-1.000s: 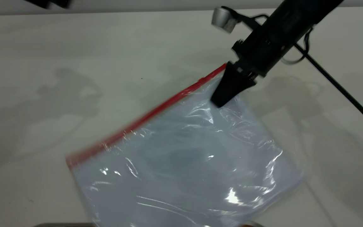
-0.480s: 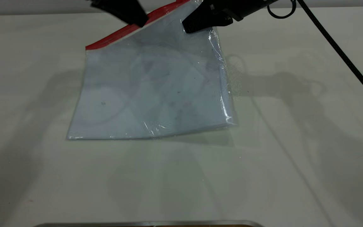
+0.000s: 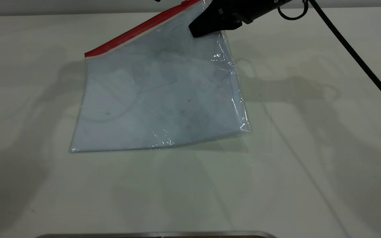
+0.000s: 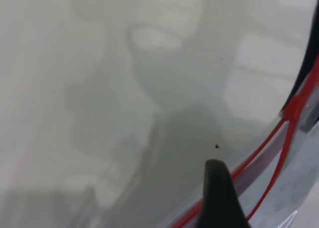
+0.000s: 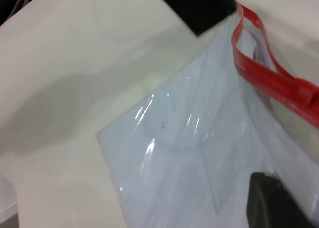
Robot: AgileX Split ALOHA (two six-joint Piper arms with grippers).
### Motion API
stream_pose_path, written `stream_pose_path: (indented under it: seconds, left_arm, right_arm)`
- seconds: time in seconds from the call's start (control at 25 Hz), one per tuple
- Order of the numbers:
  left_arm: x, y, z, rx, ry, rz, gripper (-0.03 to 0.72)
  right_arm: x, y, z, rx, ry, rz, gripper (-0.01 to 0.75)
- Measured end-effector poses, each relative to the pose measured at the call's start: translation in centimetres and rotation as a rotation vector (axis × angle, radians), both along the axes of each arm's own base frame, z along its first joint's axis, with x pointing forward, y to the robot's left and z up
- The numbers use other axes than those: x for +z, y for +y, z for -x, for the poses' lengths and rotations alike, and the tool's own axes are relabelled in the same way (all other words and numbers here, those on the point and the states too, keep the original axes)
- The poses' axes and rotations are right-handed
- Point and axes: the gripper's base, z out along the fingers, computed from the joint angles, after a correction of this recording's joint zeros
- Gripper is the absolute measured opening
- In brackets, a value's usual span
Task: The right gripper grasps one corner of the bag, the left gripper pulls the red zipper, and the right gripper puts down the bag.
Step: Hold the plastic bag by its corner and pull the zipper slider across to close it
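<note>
The bag (image 3: 157, 99) is a clear plastic pouch with white sheets inside. It hangs tilted, with its lower edge resting on the table. My right gripper (image 3: 197, 31) is shut on the corner of the bag at the top right and holds it up. The red zipper (image 3: 134, 31) runs down-left from that corner. In the left wrist view its two red strips (image 4: 264, 153) spread apart below the small red slider (image 4: 294, 107). My left gripper's dark tip (image 4: 218, 193) sits beside the strips, apart from the slider. In the exterior view it is almost out of sight at the top edge.
The white table (image 3: 309, 165) stretches all round the bag. The right arm's black braided cable (image 3: 359, 59) runs across the right side. A metal edge (image 3: 157, 234) lies along the near border. The bag also fills about half of the right wrist view (image 5: 189, 163).
The right gripper carried the bag up and toward the back. In the last half second the left gripper left the zipper and rose out of the exterior view, and the bag's free end sagged slightly.
</note>
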Motion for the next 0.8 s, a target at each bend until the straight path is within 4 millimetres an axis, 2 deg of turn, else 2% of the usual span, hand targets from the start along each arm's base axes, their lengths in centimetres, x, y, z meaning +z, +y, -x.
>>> stream_pose_path:
  seconds: [0.24, 0.52, 0.8]
  left_arm:
    - [-1.9, -1.3, 0.6, -0.07, 0.049, 0.043, 0.552]
    - [-1.6, -1.9, 0.7, -0.087, 0.049, 0.113, 0.549]
    - [-1.6, -1.9, 1.0, -0.108, 0.067, 0.118, 0.461]
  right_arm:
    - [0.1, 0.6, 0.4, 0.041, 0.003, -0.012, 0.035]
    - [0.1, 1.4, 0.9, 0.071, 0.0, -0.008, 0.035]
    - [0.1, 1.4, 0.9, 0.074, 0.0, -0.009, 0.035]
